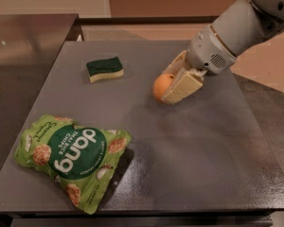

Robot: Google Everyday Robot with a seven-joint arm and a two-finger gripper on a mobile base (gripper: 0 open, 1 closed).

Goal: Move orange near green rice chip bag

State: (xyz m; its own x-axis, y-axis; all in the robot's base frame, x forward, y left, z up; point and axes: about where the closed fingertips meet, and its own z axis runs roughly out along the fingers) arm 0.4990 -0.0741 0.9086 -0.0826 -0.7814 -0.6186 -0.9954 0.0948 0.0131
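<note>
The orange (161, 85) is a small round fruit held between the cream fingers of my gripper (173, 85), just above the grey table near its middle right. My grey arm reaches in from the upper right. The green rice chip bag (73, 155) lies flat at the table's front left, a crinkled light-green pouch with a dark green "dang" circle. The orange is well to the right of and behind the bag, about a bag's length away.
A dark green and yellow sponge (104, 69) lies at the back left of the grey table (189, 164). A darker counter (23, 51) adjoins the table on the left. The table's front edge runs along the bottom.
</note>
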